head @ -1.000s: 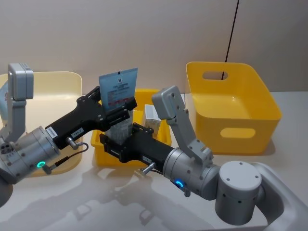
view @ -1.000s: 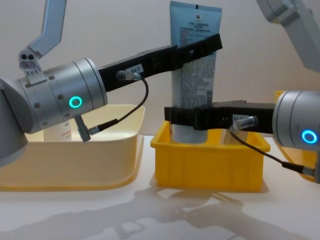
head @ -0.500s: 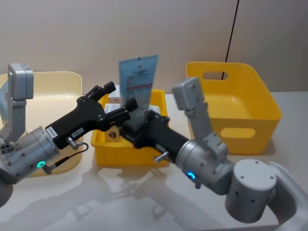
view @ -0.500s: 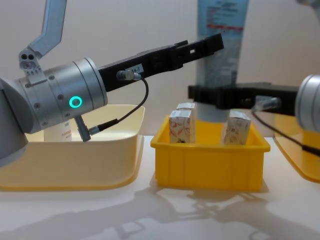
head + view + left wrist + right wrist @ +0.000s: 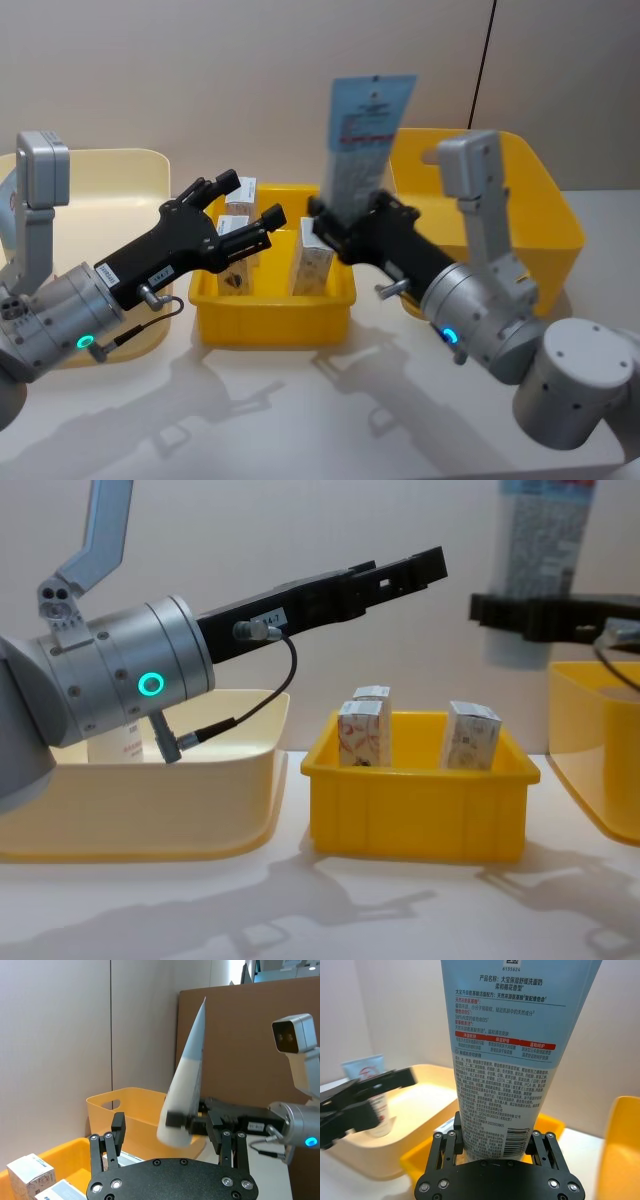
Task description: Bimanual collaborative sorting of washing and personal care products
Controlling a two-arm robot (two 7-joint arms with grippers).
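Cartons (image 5: 313, 268), perhaps three, occupy bin (image 5: 275, 324); right end effector (image 5: 350, 218) holds tube (image 5: 365, 130).

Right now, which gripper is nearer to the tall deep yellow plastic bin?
Right. The right gripper, shut on the pale blue squeeze tube, is beside the bin's left rim; the left gripper hangs open over the small yellow tray.

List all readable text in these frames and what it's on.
"6135624": top of the tube, upright in the right hand.
"产品名称:大宝保湿舒缓洗面奶": the line beneath it.
Other print on that tube: "柔和棉花香型"; on the red band, "保湿舒缓" and "温和呵护"; the rest mostly too small.
Red round mark on the second tube, in the pale bin: unreadable.
Print on the cartons: too small.
White label on the left arm, its left hand open above the cartons: blurred.
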